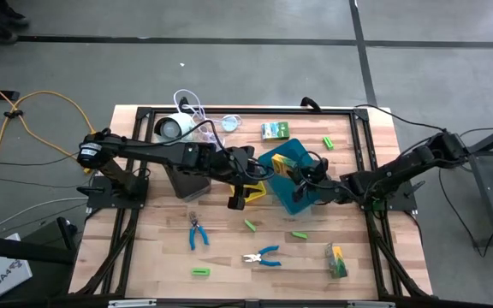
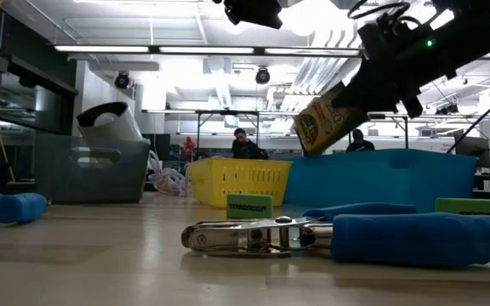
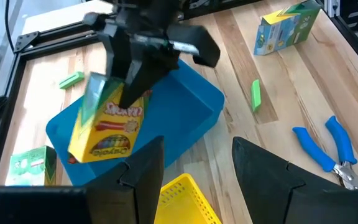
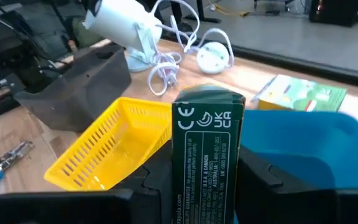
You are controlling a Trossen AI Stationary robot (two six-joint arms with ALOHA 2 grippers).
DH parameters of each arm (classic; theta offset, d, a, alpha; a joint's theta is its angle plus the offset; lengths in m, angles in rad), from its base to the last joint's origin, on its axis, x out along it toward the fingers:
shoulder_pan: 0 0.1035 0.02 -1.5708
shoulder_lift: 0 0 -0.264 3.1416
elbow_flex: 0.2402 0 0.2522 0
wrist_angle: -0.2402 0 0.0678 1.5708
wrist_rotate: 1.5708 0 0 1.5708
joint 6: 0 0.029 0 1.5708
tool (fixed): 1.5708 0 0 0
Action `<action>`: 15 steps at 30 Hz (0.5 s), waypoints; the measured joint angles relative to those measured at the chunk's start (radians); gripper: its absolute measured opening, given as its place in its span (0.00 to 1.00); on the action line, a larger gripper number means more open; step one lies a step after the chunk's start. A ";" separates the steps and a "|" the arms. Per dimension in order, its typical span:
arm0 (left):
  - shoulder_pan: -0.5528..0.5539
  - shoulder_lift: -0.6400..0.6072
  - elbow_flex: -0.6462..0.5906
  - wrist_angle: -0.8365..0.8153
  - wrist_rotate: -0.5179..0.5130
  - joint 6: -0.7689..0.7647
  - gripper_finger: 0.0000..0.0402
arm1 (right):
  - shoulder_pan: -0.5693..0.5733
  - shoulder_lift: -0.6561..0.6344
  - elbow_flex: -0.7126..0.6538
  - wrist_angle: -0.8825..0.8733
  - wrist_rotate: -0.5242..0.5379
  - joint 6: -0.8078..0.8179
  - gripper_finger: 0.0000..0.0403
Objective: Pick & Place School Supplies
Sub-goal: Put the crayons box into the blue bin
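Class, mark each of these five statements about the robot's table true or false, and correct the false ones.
1. The right gripper holds a yellow-and-green crayon box above the blue plastic tray. True.
2. The left gripper holds a blue-handled plier. False: it is open and holds nothing.
3. The yellow mesh basket lies beside the blue plastic tray. True.
4. Both pairs of blue-handled pliers are inside the grey bin. False: both lie on the wooden table.
5. The blue plastic tray already contains several green blocks. False: the visible inside is bare; green blocks lie on the wooden table.
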 joint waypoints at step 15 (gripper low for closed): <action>-0.022 0.000 -0.001 0.000 0.000 0.000 0.45 | -0.070 0.176 0.000 0.081 -0.022 0.239 0.27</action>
